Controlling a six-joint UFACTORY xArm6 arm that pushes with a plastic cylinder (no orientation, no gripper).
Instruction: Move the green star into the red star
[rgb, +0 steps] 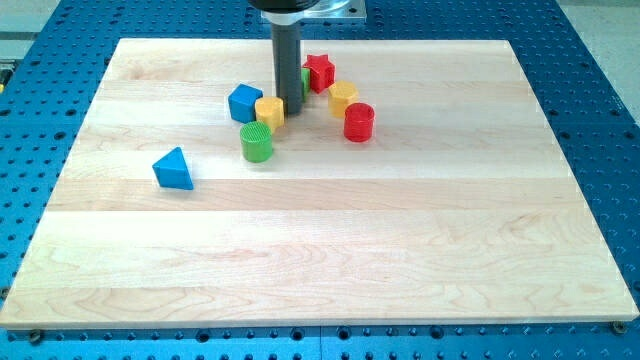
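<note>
The red star (319, 72) lies near the view's top centre of the wooden board (320, 250). The green star (305, 80) is mostly hidden behind my rod. Only a green sliver shows at the red star's left edge, and it seems to touch the red star. My tip (290, 105) rests on the board just below that sliver. It sits between a yellow block (269, 112) on its left and another yellow block (342, 97) on its right.
A blue block (244, 103) sits left of the yellow block. A green cylinder (256, 142) stands below them. A red cylinder (359, 121) stands right of the tip. A blue triangle (174, 168) lies apart at the left.
</note>
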